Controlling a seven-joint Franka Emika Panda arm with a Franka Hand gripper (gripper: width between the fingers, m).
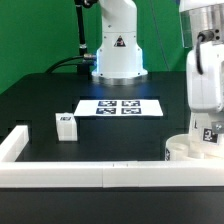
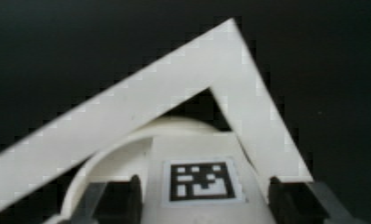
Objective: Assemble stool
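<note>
In the exterior view my gripper [image 1: 206, 128] hangs at the right, shut on a white leg [image 1: 210, 136] whose black-and-white tag faces outward. The leg stands upright on or just above the round white seat [image 1: 184, 151], which lies against the front rail at the right corner. The wrist view shows the tagged leg [image 2: 201, 180] between my two dark fingers [image 2: 114, 198], with the gripper [image 2: 203, 203] closed on its sides. The seat [image 2: 150, 145] curves behind it. A second leg [image 1: 66, 124] stands on the black table at the exterior view's left.
White border rails [image 1: 90, 176] run along the table's front and left edge and meet in a corner [image 2: 214, 70] at the exterior view's left. The marker board [image 1: 120, 107] lies in the middle, in front of the arm's white base [image 1: 118, 55].
</note>
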